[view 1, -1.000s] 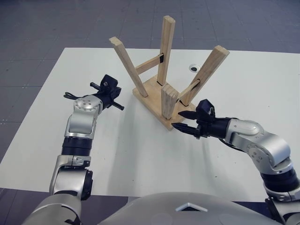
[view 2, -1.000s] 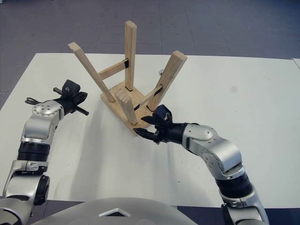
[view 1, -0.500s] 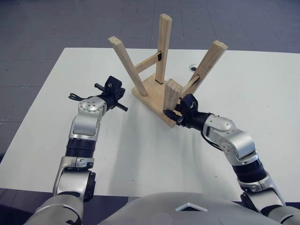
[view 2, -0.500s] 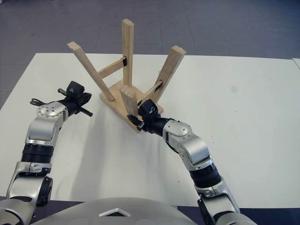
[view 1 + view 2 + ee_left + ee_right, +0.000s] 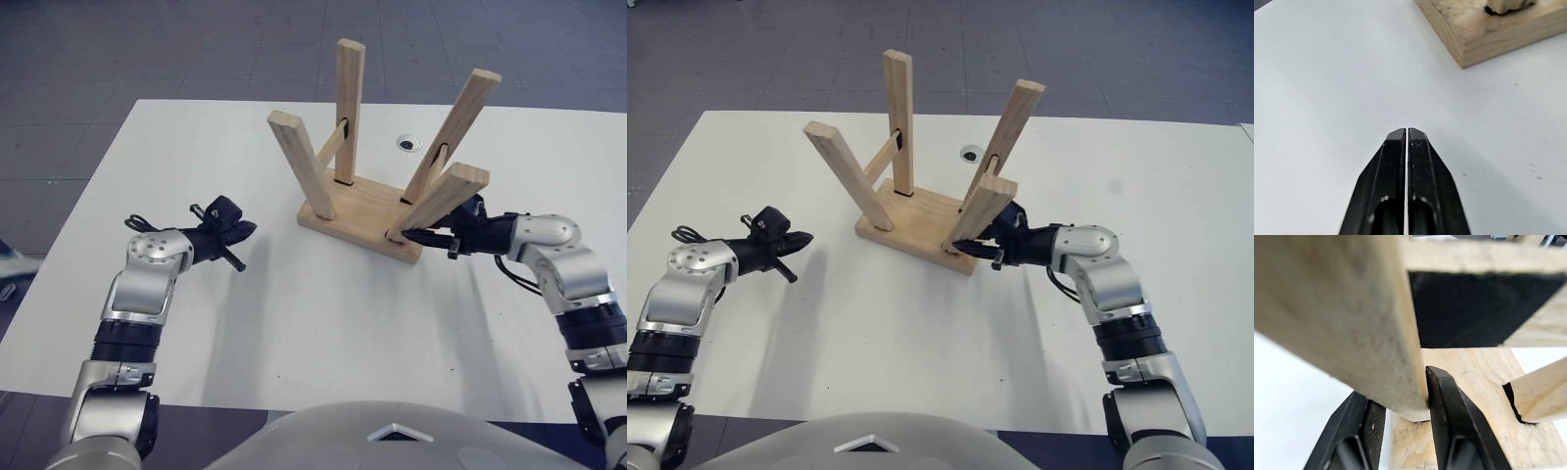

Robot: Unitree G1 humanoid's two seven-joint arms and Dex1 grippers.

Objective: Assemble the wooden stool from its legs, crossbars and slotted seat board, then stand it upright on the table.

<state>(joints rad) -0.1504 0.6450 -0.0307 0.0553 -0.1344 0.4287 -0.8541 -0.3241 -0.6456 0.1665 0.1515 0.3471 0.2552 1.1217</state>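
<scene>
Stool looks fully assembled: four legs and crossbars are set into the seat board. It sits upside down mid-table, board flat, legs up. Likely left to do: turn it over onto its legs.

Right gripper comes in low from the right, elbow bent, fingers clamped on the near right leg just above the board. Left gripper hovers over the table, well left of the stool, fingers pressed together, empty.
</scene>
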